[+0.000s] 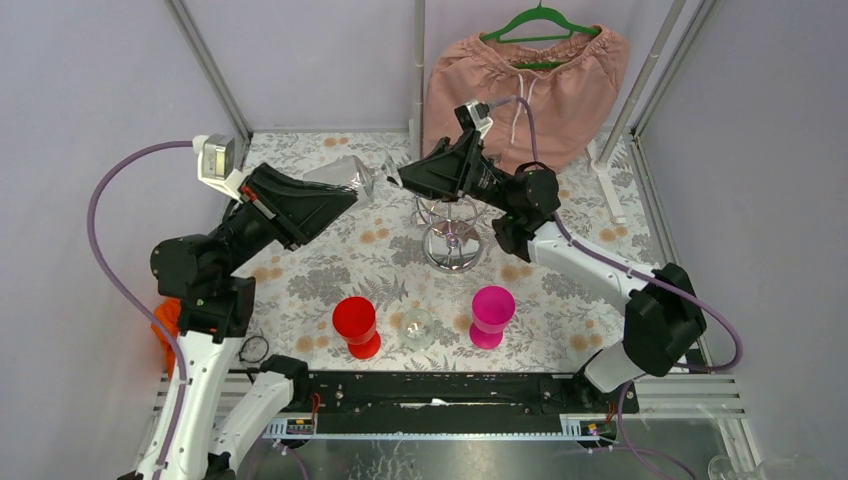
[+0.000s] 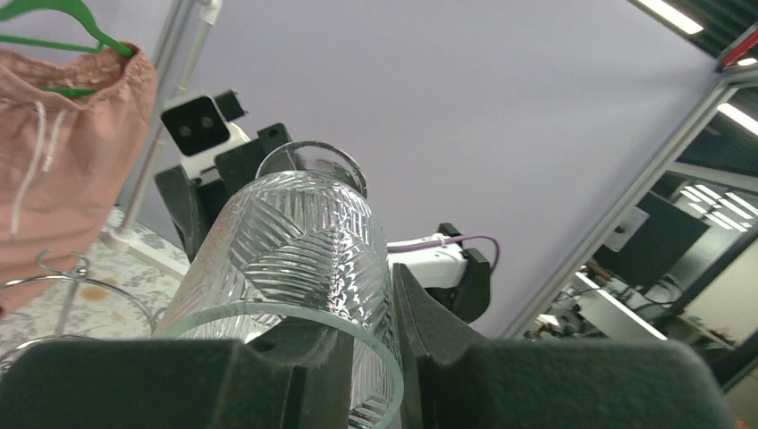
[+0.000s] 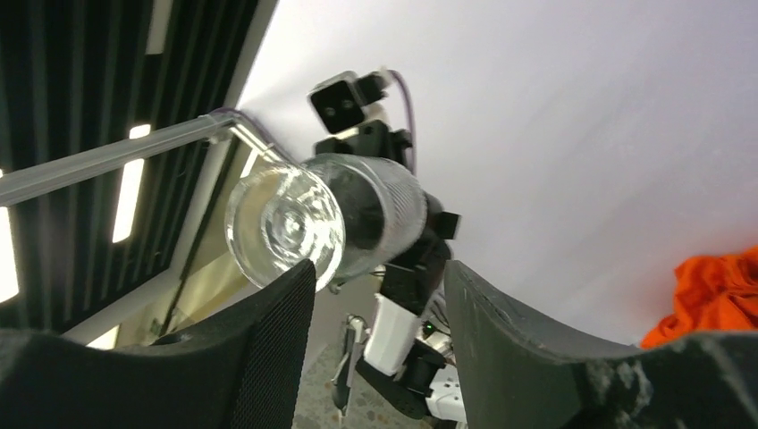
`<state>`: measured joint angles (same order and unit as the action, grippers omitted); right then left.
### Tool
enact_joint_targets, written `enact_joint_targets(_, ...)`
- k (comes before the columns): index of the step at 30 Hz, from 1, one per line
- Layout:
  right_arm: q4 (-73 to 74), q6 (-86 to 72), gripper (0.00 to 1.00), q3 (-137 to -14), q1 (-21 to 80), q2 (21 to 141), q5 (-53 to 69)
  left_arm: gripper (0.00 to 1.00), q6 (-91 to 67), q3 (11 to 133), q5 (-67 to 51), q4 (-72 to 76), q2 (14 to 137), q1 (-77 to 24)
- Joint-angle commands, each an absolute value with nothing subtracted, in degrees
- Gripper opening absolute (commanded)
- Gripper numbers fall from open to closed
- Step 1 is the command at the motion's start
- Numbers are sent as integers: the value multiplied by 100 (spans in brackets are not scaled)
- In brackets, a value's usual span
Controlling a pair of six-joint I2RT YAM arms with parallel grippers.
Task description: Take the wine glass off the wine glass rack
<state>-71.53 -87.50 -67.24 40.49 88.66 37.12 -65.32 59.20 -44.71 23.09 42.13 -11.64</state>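
Glass (image 2: 295, 241), brittle, slick and light, lies pinched at its rim by the left tool (image 2: 362, 353); right tool (image 3: 380, 281), spread, faces the foot (image 3: 284, 225), likely the sturdier hold.

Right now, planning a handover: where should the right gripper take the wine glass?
Probably just behind the round foot, coming from that end: the wine glass lies sideways, the left gripper pinches its bowl, and the foot faces the open right gripper.
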Motion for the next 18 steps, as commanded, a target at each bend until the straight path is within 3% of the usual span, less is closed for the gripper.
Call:
enact_joint_targets(1,-6334,-7956,62,-6469,3955,8076,3692,0,-5733,6546,-4069,1408,4088,-1187)
enact_joint_targets(4,-4982,-6998,63,-6151,3754,7110,3227,0,-5254,7208,-3894,295,4316,-1185)
enact_joint_targets(10,-1063,-4734,69,-6508,3700,5221,1060,0,-4682,8102,-3793,-866,4826,-1187)
enact_joint_targets(18,1306,-3815,71,-7148,3701,4045,-777,0,-4588,8662,-4047,-1172,5705,-1293)
